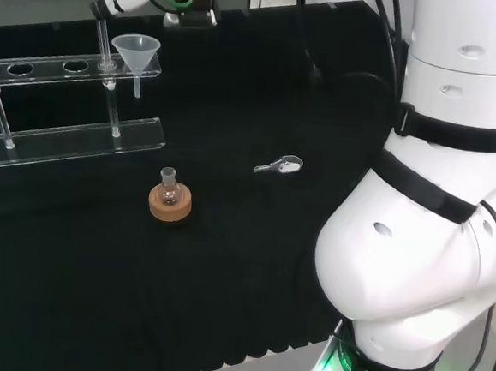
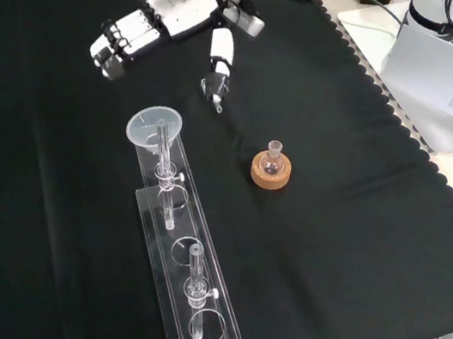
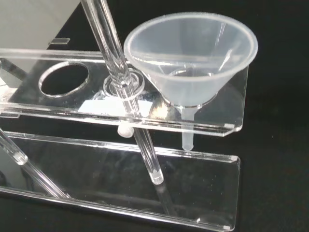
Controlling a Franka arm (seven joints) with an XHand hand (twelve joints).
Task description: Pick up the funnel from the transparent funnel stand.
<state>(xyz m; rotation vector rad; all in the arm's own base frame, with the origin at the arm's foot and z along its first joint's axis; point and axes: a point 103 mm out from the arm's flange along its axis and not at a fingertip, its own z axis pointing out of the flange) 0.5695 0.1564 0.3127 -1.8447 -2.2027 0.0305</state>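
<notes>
I have the hand [image 2: 168, 25] hanging above the desk [image 2: 44, 217], up at about 11 o'clock in the front view, with its fingers [image 2: 117, 45] spread apart from the thumb [image 2: 218, 68] and nothing between them. The funnel [image 2: 154, 125] sits in the end hole of the transparent funnel stand [image 2: 183, 275], which in the front view is the end nearest the hand, just below it toward 6 o'clock. My wrist view looks straight at it: the cone rests on the upper plate and the stem hangs through toward the lower plate.

By my reading, the pickup itself has not begun. The approach looks mostly made, yet the hand is clear of the funnel and no contact shows. What is left is closing in, curling round the cone, and lifting it straight up out of the hole.

A small flask on a cork ring [image 2: 270, 172] stands off at 3 o'clock from the funnel in the front view, well apart.
</notes>
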